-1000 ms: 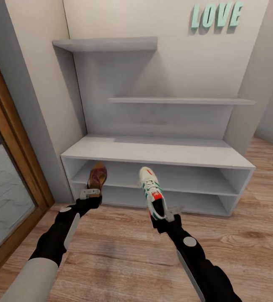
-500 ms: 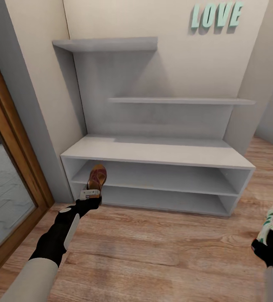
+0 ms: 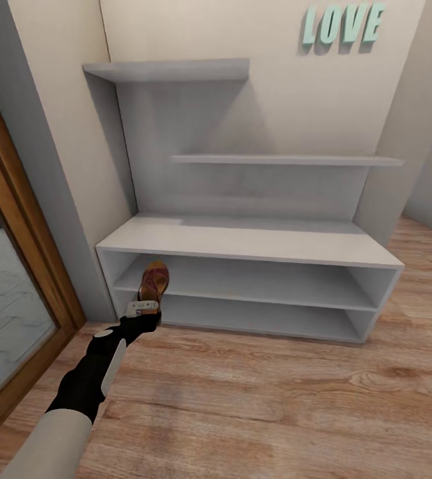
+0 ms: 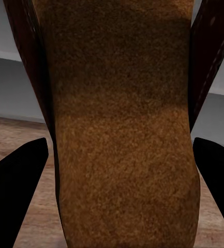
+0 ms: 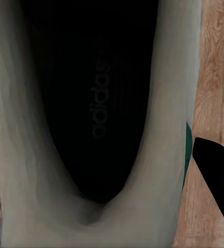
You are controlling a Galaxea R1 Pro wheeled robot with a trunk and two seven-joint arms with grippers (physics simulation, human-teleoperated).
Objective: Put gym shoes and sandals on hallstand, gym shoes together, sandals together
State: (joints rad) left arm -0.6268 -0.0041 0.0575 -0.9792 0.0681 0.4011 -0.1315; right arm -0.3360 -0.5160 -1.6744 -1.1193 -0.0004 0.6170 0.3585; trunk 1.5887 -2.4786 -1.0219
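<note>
A dark brown sandal (image 3: 153, 281) with a tan insole is held toe-up in front of the left end of the hallstand (image 3: 242, 241), level with its upper open shelf. My left gripper (image 3: 143, 308) is shut on the sandal's heel. In the left wrist view the tan insole (image 4: 122, 129) runs between the two black fingers (image 4: 13, 199). In the right wrist view my right gripper (image 5: 106, 206) is shut on a cream-white gym shoe (image 5: 18, 129), whose dark inside faces the camera above the wood-plank corridor floor (image 5: 215, 62). One black finger (image 5: 218, 178) presses the shoe's side.
A glass door in a wooden frame (image 3: 23, 266) stands close on the left. Beige wall carries teal LOVE letters (image 3: 342, 25) above the two staggered shelves (image 3: 282, 160). Wood floor (image 3: 256, 406) stretches in front of the rack; a wall corner (image 3: 402, 159) closes its right side.
My right arm swung to the right with the gym shoe, from in front of the rack's middle out past the head view's right edge. The left arm and sandal stayed put.
</note>
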